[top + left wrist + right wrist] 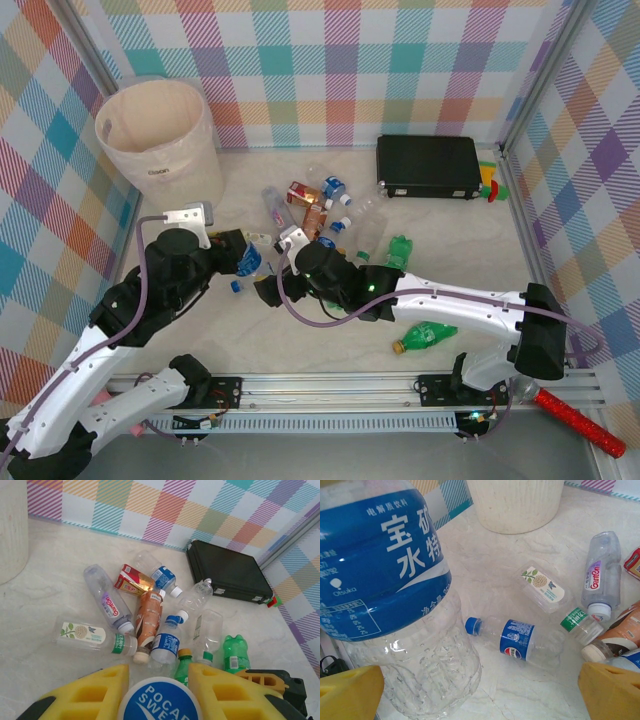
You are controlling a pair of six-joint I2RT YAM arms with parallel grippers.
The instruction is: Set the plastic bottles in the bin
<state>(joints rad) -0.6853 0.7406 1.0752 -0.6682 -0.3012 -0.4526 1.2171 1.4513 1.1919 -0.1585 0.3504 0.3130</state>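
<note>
Carrying one bottle to the bin, by the look of it.

From above: left gripper (244,258) pinched onto a blue-labelled bottle (249,264), near the bin (180,165) but short of its rim and not over the opening. Right gripper (268,290) just beside it, at the near edge of the loose pile (322,212). One green bottle (425,335) lying apart, nearer the arm bases.

From the left wrist: yellow fingers (95,695) clamped either side of the blue-labelled bottle's round end (lettering easy to read). Pile spread over the table beyond, bin wall at the left edge.

From the right wrist: jaws spread wide, nothing between them. Held bottle looming close on the left, bin behind it, a small blue-capped bottle (517,640) flat on the table.

Next, probably: raise the held bottle above the rim, centre it over the opening, then let go. Calls for height (a tall bin) and care around the right arm close by.
</note>
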